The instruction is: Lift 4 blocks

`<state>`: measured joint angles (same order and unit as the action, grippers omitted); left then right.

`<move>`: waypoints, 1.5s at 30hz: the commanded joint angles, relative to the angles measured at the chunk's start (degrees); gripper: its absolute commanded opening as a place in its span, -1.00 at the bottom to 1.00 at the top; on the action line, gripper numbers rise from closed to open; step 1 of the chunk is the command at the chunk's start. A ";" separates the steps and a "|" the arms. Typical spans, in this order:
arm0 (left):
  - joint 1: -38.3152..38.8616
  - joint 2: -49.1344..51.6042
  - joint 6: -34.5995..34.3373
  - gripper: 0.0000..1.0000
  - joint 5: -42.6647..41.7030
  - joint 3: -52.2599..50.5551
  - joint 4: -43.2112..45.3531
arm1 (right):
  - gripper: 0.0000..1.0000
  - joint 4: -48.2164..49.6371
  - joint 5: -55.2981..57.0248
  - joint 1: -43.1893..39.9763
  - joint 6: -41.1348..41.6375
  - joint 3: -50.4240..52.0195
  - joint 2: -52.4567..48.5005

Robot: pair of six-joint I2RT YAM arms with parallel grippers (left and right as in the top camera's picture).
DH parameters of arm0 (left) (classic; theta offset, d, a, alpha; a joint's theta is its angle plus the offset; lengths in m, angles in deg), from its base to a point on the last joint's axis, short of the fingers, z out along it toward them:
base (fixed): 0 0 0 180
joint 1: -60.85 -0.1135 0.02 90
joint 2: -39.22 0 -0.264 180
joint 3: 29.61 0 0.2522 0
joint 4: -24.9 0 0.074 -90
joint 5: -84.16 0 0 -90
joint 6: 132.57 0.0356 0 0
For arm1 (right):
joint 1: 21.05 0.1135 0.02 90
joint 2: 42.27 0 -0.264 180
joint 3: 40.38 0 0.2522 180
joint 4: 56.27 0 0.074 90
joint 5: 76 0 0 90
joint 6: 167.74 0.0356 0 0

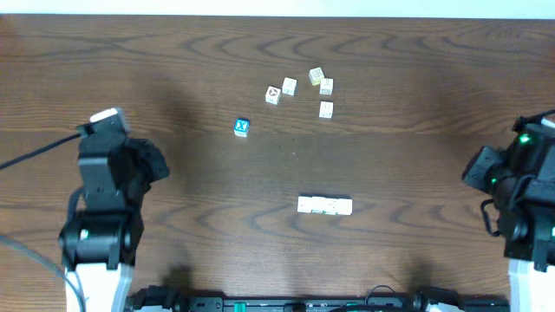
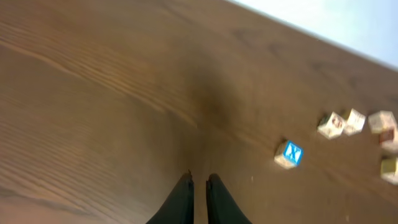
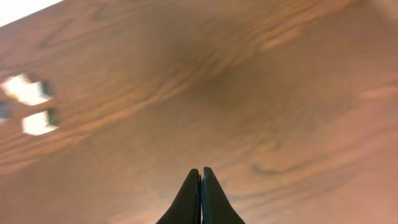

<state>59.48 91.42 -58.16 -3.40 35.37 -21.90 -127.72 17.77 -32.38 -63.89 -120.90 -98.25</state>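
Five cream blocks (image 1: 326,86) sit loosely clustered well ahead of both grippers, rightward of our left gripper (image 2: 199,186) and leftward of our right gripper (image 3: 201,180); both are closed tight, holding nothing. We judge them light, rigid, smooth wood: pinch opposite flat faces squarely.
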 commanded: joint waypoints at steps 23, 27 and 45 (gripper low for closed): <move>0.22 1.88 2.05 -0.85 -9.92 -7.41 2.32 | -0.98 -10.03 -43.32 -4.00 -23.65 0.07 -6.14; 0.22 0.50 2.03 -0.85 -9.92 -7.41 2.99 | -0.98 -10.27 -43.30 -4.00 -23.30 0.02 -6.10; 0.17 -3.63 2.47 -0.84 -7.32 -7.41 3.61 | -0.98 -11.91 -46.75 5.31 -29.49 -0.11 -0.26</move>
<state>59.48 88.16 -56.67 -11.66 28.10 -18.42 -139.04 -27.63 -30.91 -89.99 -120.81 -100.88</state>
